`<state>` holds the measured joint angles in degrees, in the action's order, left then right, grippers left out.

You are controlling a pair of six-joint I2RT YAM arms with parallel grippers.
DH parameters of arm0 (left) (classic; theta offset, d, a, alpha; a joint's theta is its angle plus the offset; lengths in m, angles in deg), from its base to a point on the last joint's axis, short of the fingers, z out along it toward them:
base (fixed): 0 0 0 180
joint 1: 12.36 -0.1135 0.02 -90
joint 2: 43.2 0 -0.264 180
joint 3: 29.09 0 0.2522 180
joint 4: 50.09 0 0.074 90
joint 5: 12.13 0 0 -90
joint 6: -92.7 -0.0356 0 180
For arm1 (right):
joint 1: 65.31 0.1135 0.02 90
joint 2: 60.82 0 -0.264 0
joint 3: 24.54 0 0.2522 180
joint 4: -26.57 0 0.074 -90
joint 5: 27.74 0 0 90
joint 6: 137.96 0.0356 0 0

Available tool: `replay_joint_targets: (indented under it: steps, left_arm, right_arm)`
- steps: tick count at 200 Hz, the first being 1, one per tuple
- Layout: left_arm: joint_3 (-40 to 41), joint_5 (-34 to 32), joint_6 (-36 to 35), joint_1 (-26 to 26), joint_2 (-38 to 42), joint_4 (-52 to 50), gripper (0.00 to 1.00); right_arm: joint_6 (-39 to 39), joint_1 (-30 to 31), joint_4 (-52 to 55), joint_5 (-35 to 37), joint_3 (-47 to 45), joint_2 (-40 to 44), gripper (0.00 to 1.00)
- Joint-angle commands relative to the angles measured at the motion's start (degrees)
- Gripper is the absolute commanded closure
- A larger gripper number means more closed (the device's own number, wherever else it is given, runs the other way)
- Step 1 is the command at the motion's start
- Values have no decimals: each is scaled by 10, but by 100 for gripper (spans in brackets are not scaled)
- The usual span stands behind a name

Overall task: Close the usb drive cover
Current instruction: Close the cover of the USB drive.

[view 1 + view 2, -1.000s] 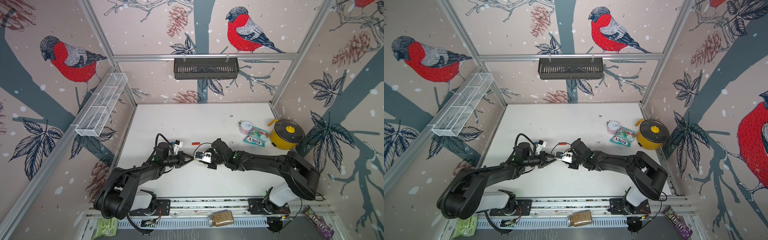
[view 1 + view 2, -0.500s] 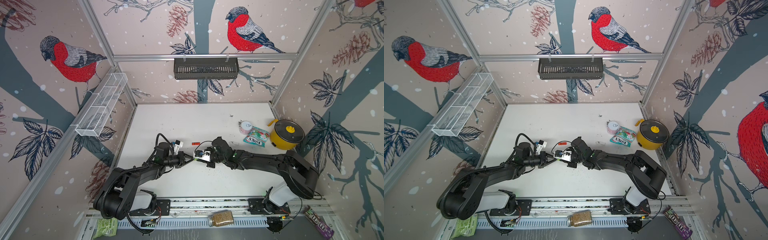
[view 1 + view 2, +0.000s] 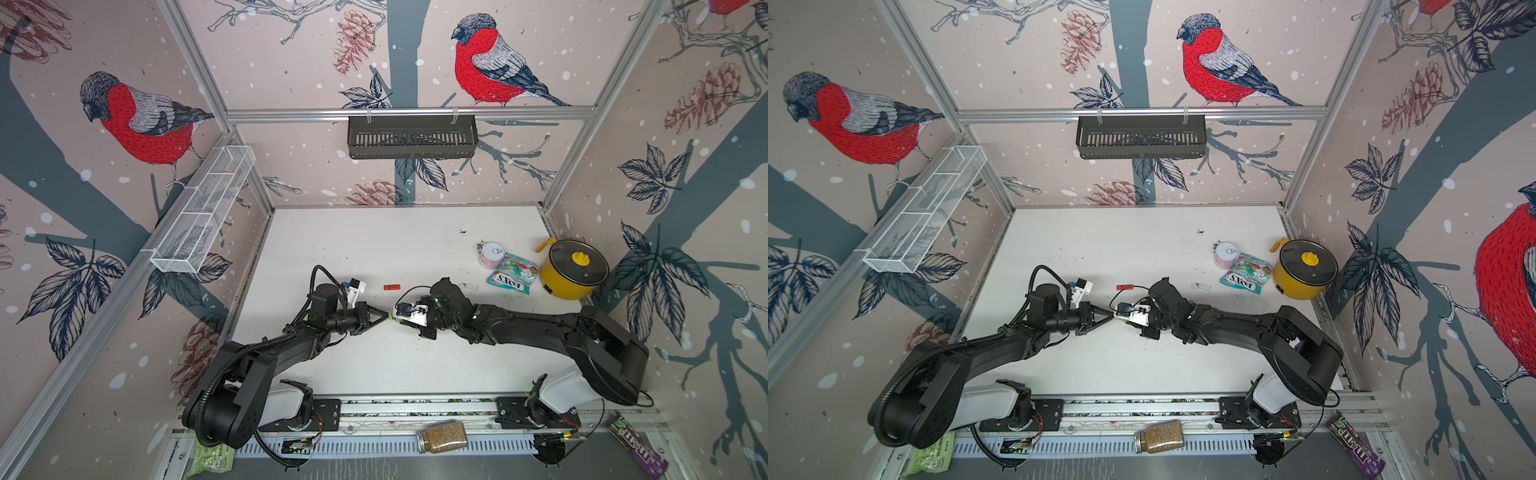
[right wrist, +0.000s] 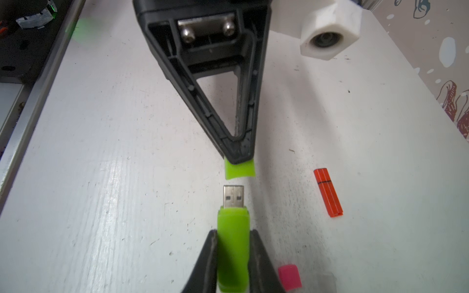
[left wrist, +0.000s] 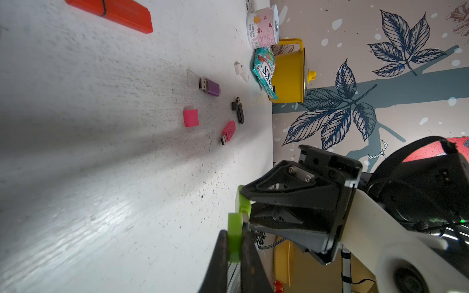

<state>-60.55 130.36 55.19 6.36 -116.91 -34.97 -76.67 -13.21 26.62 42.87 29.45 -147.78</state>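
My right gripper (image 4: 233, 233) is shut on the body of a bright green usb drive (image 4: 233, 251), whose bare metal plug (image 4: 233, 196) points at the left gripper. The matching green cover (image 4: 239, 171) is pinched in my left gripper (image 5: 234, 229), which is shut on it, its open end facing the plug. A small gap separates plug and cover, and they are roughly in line. In both top views the two grippers meet tip to tip low over the table's middle, the left gripper (image 3: 383, 318) on the left and the right gripper (image 3: 400, 319) beside it.
A closed red drive (image 3: 391, 287) lies just behind the grippers. Behind the right gripper lie a pink cap (image 5: 190, 118), a purple drive (image 5: 209, 86), a black drive (image 5: 238, 110) and a pink drive (image 5: 228, 132). At the back right stand a yellow pot (image 3: 571, 270), a candy bag (image 3: 512, 274) and a small can (image 3: 491, 253).
The right gripper with the green drive has edged right, away from the left gripper, widening the gap between plug and cover. The left arm has hardly moved.
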Motion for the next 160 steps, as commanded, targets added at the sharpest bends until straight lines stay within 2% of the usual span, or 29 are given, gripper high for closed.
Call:
replay_joint_targets:
  steps: [1, 110, 160]
  left_arm:
    - [-4, 6, -4, 2, 4, 5, 99]
    - [-4, 13, -2, 7, -8, 12, 99]
    - [-11, 16, 0, 13, -15, 18, 99]
  right_arm:
    - [5, 4, -12, 8, 7, -5, 85]
    - [13, 4, -38, 12, 8, -6, 86]
    - [5, 6, -27, -12, 18, -12, 86]
